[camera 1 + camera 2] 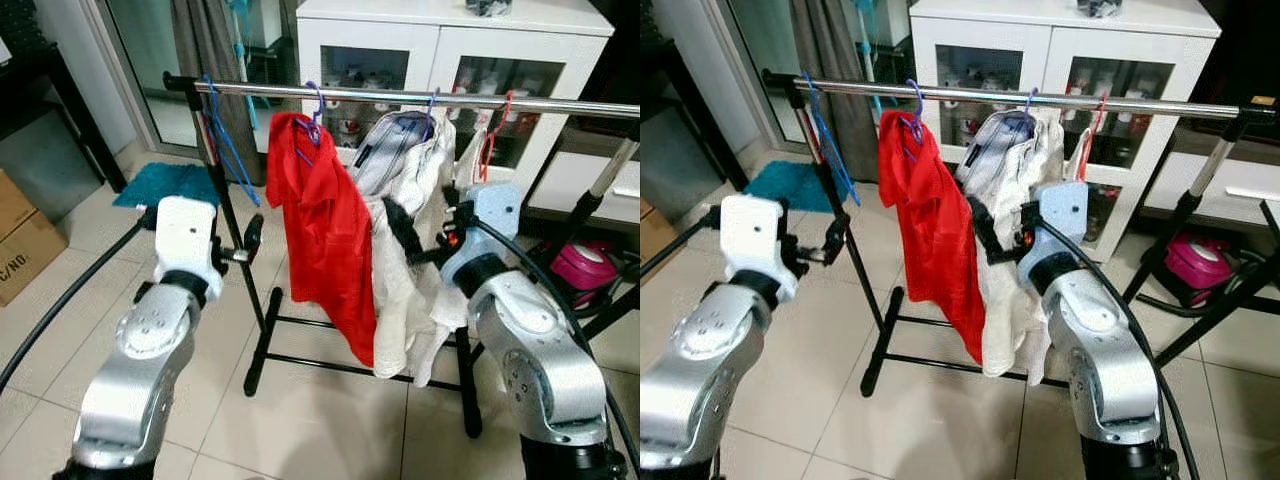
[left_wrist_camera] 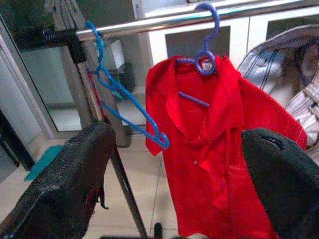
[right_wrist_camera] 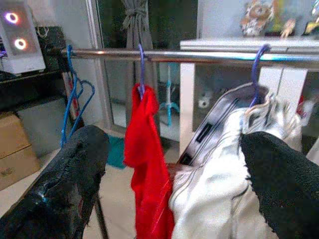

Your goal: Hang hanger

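Now both my grippers hang open and empty in front of the clothes rail [image 1: 400, 96].

My left gripper [image 1: 250, 240] has its fingers spread wide with nothing between them; past them, up and to one side, the empty blue hanger [image 2: 119, 94] hangs tilted on the rail's end by the black upright, and the red shirt [image 2: 219, 144] on its purple hanger [image 2: 205, 45] hangs straight beyond the gap. My right gripper [image 1: 420, 235] is just as wide apart, close against the white garment [image 3: 219, 199] hanging beside the red one. Under the rack lie pale floor tiles [image 1: 300, 420]; behind it stands a white cabinet [image 1: 440, 40] with glass doors, with a teal mat [image 1: 165, 185] and a cardboard box [image 1: 20, 240] off to my left.
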Motion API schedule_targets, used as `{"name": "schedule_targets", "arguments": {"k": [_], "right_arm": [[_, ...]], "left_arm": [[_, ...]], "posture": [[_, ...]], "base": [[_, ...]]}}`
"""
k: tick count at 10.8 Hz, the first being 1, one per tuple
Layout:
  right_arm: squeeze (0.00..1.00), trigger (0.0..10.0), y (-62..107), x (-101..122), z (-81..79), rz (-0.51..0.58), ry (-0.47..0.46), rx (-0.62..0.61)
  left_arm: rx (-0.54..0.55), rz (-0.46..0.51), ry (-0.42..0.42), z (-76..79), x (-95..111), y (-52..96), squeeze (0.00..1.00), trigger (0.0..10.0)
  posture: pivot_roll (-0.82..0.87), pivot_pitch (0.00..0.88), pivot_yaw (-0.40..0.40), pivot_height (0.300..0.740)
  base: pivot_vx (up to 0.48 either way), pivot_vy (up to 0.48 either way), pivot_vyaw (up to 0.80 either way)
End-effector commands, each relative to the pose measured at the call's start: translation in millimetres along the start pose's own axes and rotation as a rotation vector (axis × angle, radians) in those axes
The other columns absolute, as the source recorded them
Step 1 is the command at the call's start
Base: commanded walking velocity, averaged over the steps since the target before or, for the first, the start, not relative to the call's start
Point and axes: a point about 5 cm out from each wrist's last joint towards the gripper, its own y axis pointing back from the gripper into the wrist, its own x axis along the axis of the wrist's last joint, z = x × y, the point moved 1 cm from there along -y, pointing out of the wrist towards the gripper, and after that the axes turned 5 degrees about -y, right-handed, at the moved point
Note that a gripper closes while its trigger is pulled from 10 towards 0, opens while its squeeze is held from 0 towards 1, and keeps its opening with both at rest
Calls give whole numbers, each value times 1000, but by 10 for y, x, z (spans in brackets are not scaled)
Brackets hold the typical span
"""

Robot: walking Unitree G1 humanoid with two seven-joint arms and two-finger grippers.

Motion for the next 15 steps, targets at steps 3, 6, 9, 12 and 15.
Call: {"name": "schedule_targets", "arguments": {"k": [3,6,9,12,15], "right_arm": [[1000,10000,-16,-66,57,-33,-1,-48],[1000,10000,-37,-73,57,-24,20,-72],[1000,10000,-79,-86,-32,-38,114,-40],[1000,10000,-82,-79,5,-36,77,-59],[1000,10000,-93,-67,7,-30,51,-60]], "left_arm": [[-27,-1,-8,72,-7,-9,1000,10000],[-9,1,3,12,-17,21,1000,10000],[-9,-16,5,-5,-68,94,1000,10000],[-5,-24,4,-21,-89,127,1000,10000],[-29,-21,1,13,-94,141,1000,10000]], "posture": [[-47,0,62,740],[-43,0,60,740],[-43,0,59,740],[-39,0,55,740],[-43,0,61,740]], "base": [[0,-112,-533],[214,0,-267],[341,0,0],[339,0,0],[340,0,0]]}}
